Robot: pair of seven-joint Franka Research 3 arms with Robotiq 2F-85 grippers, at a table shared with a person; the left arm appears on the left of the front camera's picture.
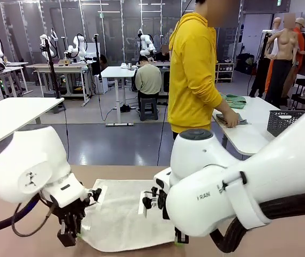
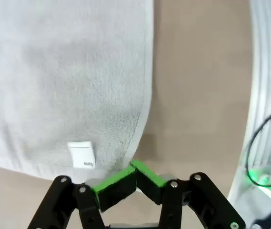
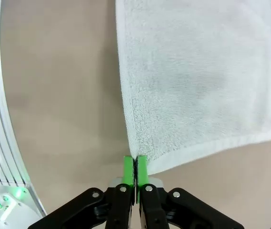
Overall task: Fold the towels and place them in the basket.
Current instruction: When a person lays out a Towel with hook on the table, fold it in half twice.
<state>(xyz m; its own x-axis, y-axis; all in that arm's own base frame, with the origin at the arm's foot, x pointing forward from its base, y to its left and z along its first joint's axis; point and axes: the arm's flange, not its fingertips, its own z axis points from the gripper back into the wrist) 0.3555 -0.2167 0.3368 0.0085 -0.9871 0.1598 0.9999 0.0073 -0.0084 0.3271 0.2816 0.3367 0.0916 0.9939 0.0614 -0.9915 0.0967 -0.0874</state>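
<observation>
A pale towel [image 1: 123,214] with a small white label [image 2: 83,155] lies spread flat on the tan table. My left gripper [image 1: 69,233] is down at its near left corner. In the left wrist view the left gripper [image 2: 134,168] has its green pads [image 2: 114,183] shut together on that corner. My right gripper [image 1: 179,242] sits at the near right corner. In the right wrist view the right gripper [image 3: 135,160] is shut on the towel's [image 3: 197,76] hemmed corner. A dark mesh basket [image 1: 284,122] stands on a white table at the far right.
A person in a yellow hoodie [image 1: 194,69] stands beyond the table, hands on folded cloth [image 1: 232,119] on the white side table [image 1: 248,136]. Bare tan tabletop [image 3: 59,95] surrounds the towel. My right arm's bulky white links [image 1: 248,182] fill the near right.
</observation>
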